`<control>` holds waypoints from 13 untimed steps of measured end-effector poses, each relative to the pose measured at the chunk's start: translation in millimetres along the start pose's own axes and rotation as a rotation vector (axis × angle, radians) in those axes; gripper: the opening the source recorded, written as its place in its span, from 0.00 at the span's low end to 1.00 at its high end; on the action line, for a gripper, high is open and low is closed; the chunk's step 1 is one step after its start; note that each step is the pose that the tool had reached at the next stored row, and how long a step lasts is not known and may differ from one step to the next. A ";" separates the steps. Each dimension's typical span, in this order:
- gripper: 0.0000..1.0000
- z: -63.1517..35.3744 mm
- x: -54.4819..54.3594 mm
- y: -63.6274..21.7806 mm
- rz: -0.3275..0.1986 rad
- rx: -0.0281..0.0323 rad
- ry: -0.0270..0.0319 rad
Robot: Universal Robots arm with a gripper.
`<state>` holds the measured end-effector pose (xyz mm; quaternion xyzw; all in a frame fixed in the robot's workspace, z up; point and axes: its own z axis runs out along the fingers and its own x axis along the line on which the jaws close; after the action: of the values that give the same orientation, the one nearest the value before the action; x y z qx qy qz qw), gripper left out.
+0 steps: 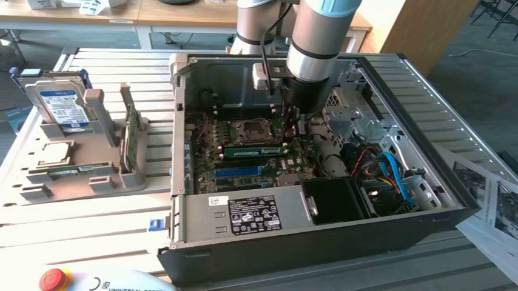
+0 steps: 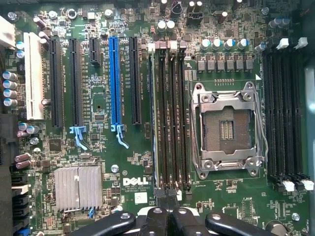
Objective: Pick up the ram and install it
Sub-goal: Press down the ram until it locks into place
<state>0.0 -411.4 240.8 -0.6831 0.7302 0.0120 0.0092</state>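
The jaws are pressed together with nothing between them. In the wrist view the gripper (image 2: 168, 209) points down at the end of a bank of long black memory slots (image 2: 171, 118) on the motherboard (image 2: 98, 88). In the exterior view the gripper (image 1: 296, 123) hangs inside the open computer case (image 1: 324, 239), just over the board.

The ram (image 1: 255, 150) stands on edge in a slot just near of the CPU socket (image 1: 249, 130). Its end toward the exterior view's right lies close below the fingertips; whether they touch it I cannot tell.

Well apart, on the exterior view's left, a grey holder tray (image 1: 48, 191) carries a hard drive (image 1: 58, 104) with a blue label, an upright green expansion card (image 1: 127, 130) and a small green stick (image 1: 77, 170) standing on edge.
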 end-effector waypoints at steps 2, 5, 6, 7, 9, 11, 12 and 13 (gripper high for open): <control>0.11 0.0 0.0 0.0 0.000 0.0000 0.0000; 0.11 -0.1 0.0 0.0 0.000 0.0000 0.0001; 0.11 -0.1 0.1 0.4 0.000 0.0000 0.0002; 0.11 -0.1 0.1 1.1 0.000 0.0000 0.0001; 0.11 -0.1 0.0 3.3 0.000 -0.0001 0.0004; 0.11 0.0 0.0 6.3 0.000 0.0000 0.0001; 0.11 0.0 -0.1 8.0 0.000 0.0000 0.0002; 0.11 0.0 -0.1 9.8 0.000 0.0000 0.0002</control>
<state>-9.7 -410.7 240.8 -0.6831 0.7302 0.0119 0.0091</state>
